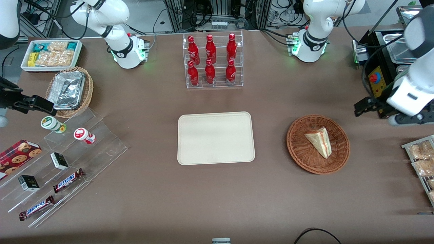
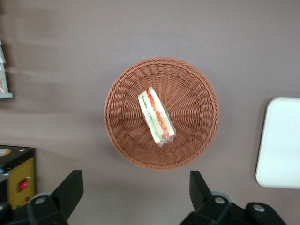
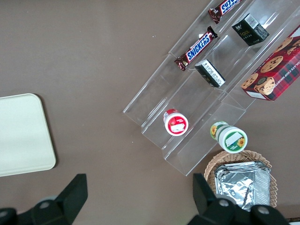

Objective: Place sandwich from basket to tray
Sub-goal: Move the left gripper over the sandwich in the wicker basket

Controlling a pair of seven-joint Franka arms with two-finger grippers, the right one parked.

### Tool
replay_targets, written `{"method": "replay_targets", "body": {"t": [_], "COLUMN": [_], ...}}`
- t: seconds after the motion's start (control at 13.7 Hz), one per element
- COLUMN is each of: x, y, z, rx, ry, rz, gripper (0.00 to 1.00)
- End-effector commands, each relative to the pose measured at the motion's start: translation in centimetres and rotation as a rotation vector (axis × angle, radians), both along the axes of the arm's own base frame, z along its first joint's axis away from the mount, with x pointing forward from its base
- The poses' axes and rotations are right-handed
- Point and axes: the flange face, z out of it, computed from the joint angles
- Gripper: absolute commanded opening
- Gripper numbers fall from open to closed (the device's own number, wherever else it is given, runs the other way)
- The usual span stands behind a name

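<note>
The sandwich (image 1: pixel 320 140) (image 2: pixel 156 117), a clear-wrapped white wedge with red and green filling, lies in the round reddish-brown wicker basket (image 1: pixel 298 145) (image 2: pixel 197 93). The cream tray (image 1: pixel 216 138) (image 2: pixel 281 140) (image 3: pixel 21 133) lies flat at the table's middle, beside the basket, with nothing on it. My gripper (image 1: pixel 362 106) (image 2: pixel 136 190) hangs open above the table, off the basket's rim toward the working arm's end and a little farther from the front camera. Nothing is between its fingers.
A clear rack of red bottles (image 1: pixel 213 61) stands farther back than the tray. A black box with a red button (image 1: pixel 377 79) and a rack of snack packets (image 1: pixel 422 162) sit near the basket. A stepped acrylic shelf (image 1: pixel 101 145), a foil-filled tan basket (image 1: pixel 69 90) and a white bin (image 1: pixel 51 54) lie toward the parked arm's end.
</note>
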Motion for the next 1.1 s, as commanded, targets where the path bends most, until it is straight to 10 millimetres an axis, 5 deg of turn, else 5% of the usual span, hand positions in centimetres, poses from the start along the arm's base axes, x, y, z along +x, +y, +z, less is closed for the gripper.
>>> {"method": "replay_targets", "body": {"t": [0.0,0.37,1.02], "x": [-2.8,-3.6,-3.4], "y": [-0.6,-3.5,-4.2], "z": [-4.1,-10.6,-18.5], "rx": [0.014,-0.013,0.013], "ry": [-0.020,-0.074,-0.057], "rz": [0.099,0.366,0.340], "gripper": [1.00,1.00,1.00]}}
